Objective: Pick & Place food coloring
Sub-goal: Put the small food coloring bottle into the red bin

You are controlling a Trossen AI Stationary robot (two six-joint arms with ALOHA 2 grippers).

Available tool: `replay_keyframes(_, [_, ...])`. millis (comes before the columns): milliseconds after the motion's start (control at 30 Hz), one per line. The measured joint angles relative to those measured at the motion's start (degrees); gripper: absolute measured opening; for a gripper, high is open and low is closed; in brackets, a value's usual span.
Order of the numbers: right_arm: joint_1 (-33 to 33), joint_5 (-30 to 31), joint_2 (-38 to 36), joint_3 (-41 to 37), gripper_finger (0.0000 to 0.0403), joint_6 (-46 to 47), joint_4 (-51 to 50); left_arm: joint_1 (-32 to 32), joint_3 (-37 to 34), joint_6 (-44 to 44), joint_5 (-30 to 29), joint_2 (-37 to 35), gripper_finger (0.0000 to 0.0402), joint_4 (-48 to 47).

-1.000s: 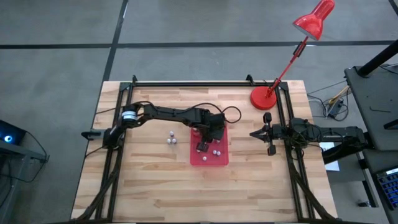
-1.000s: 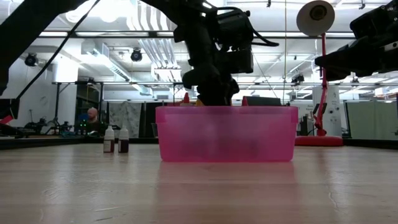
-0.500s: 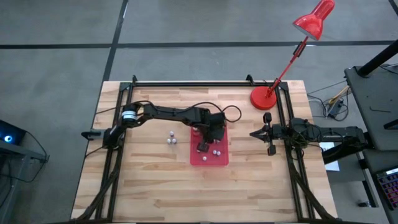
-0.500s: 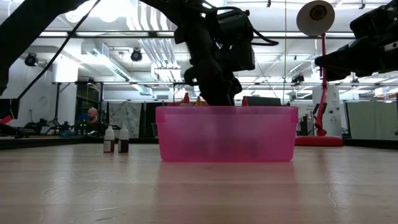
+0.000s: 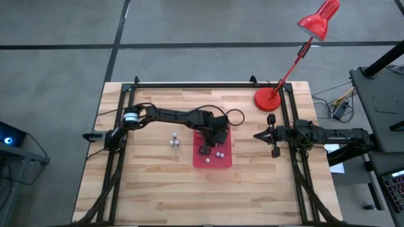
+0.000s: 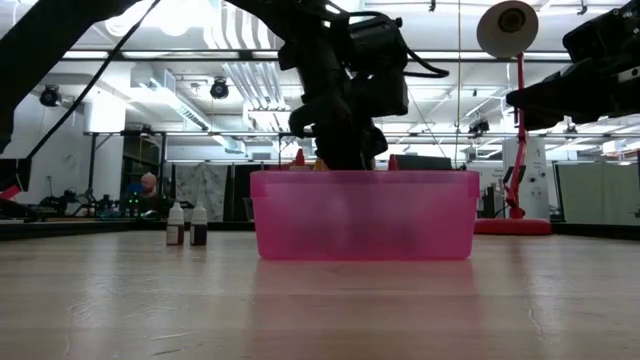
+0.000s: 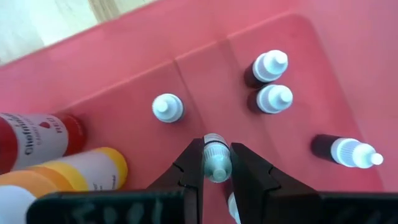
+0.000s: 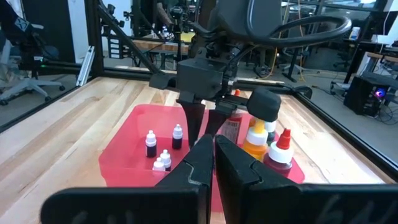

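Over the last second little had changed: the left claw stayed clamped on one small food coloring bottle just above the floor of the red tray, only swaying slightly over the tray, so by my reading the drop was due but not yet made. Inside the tray stood four small white-capped bottles, at eleven, one and three o'clock of the held one, with part of another cap at six o'clock; three larger bottles, two red ones and an orange, lay at nine o'clock. Three bottles waited on the worktop, at nine o'clock of the tray. The right claw, pressed together and empty, was parked at three o'clock.
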Motion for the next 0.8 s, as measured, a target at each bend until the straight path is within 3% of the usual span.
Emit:
replay_keyframes(200, [0.0, 0.0, 0.0, 0.0, 0.0009, 0.1, 0.0, -0.1, -0.2, 0.0, -0.3, 0.0, 0.0035, 0.0])
replay_keyframes(367, [0.0, 0.0, 0.0, 0.0, 0.0009, 0.1, 0.0, 0.0, -0.1, 0.1, -5.3, 0.0, 0.0035, 0.0])
replay_keyframes(800, [0.0, 0.0, 0.0, 0.0, 0.0009, 0.1, 0.0, 0.2, 1.7, 0.2, -7.5, 0.0, 0.0035, 0.0])
